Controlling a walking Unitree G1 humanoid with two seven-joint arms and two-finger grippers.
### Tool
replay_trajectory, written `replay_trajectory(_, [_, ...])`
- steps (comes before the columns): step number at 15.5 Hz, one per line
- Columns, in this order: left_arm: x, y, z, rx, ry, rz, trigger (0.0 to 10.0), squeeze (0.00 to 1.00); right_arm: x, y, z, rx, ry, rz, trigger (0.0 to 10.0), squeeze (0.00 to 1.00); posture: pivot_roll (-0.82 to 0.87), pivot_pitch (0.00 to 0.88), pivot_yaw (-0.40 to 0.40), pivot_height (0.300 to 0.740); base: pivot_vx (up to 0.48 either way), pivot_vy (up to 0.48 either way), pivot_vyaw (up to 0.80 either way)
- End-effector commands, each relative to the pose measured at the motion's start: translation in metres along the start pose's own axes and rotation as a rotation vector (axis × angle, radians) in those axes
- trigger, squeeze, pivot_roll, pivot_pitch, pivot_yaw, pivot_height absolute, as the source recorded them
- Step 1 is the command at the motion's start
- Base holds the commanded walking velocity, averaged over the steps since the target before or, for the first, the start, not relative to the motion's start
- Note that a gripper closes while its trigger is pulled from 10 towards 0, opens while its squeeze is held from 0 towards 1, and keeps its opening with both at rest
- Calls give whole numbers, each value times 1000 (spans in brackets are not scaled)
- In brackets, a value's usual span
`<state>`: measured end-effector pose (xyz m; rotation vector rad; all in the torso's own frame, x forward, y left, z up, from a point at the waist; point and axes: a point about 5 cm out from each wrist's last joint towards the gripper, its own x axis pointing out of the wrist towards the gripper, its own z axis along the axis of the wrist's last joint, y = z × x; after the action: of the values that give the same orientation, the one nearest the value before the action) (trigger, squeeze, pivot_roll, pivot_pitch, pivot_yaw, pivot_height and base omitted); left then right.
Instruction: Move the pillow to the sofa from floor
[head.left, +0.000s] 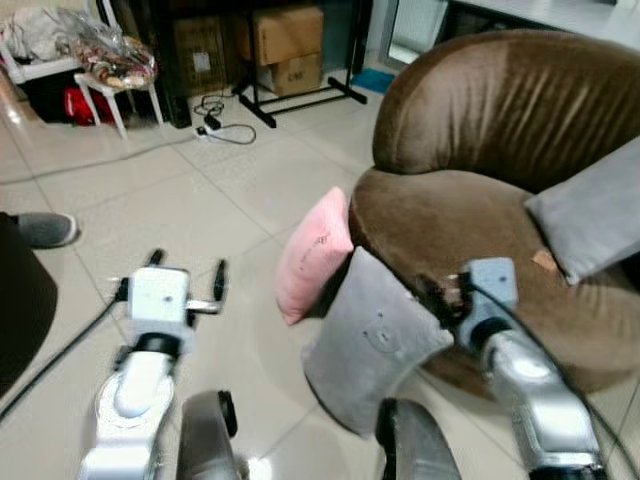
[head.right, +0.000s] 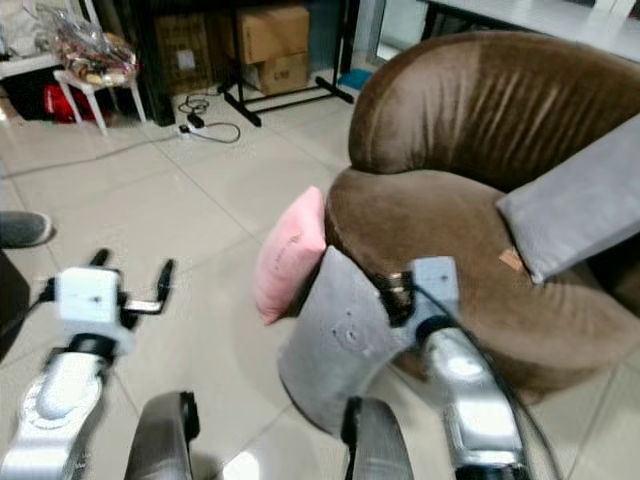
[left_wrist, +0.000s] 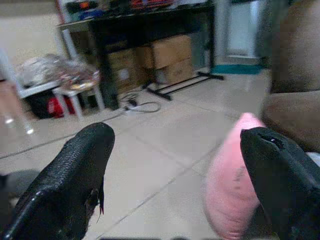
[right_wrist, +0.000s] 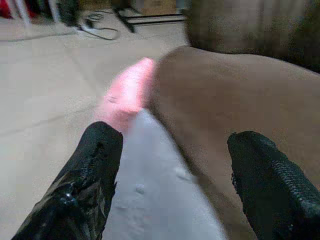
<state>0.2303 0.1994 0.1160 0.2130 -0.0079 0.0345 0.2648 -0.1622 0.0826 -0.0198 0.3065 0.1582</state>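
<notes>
Grey pillow (head.left: 375, 340) leans on the sofa (head.left: 470, 230) just below the wide-open, empty right claw (right_wrist: 172, 180); closing on a thin edge may let it slip floorward, beside the pink pillow (head.left: 313, 255).

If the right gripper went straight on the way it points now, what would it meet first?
Probably the grey pillow leaning on the sofa: it lies between the open fingers of the right gripper. The pink pillow lies further on. Depth is unclear.
</notes>
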Motion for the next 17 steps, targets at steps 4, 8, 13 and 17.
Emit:
replay_trajectory(4, [0, -2, 1, -9, -5, -8, 10000, 522, 2, 4, 8, -15, -22, 17, 10000, 0, -80, 0, -63, 498, 305, 0, 0])
replay_trajectory(8, [0, -1, 2, -7, -7, -15, 10000, 522, 3, 5, 7, -8, -21, 15, 10000, 0, -79, 0, -60, 498, 311, 0, 0])
replay_trajectory(13, [7, 2, 5, 18, -21, -23, 10000, 490, 9, 5, -1, 16, -1, 37, 10000, 0, -68, 0, -61, 478, 62, 0, 0])
replay_trajectory(17, [16, 6, 5, 52, -21, -111, 10000, 486, 22, 1, -3, -1, 21, 72, 10000, 0, -54, 0, -65, 443, 0, 0, 0])
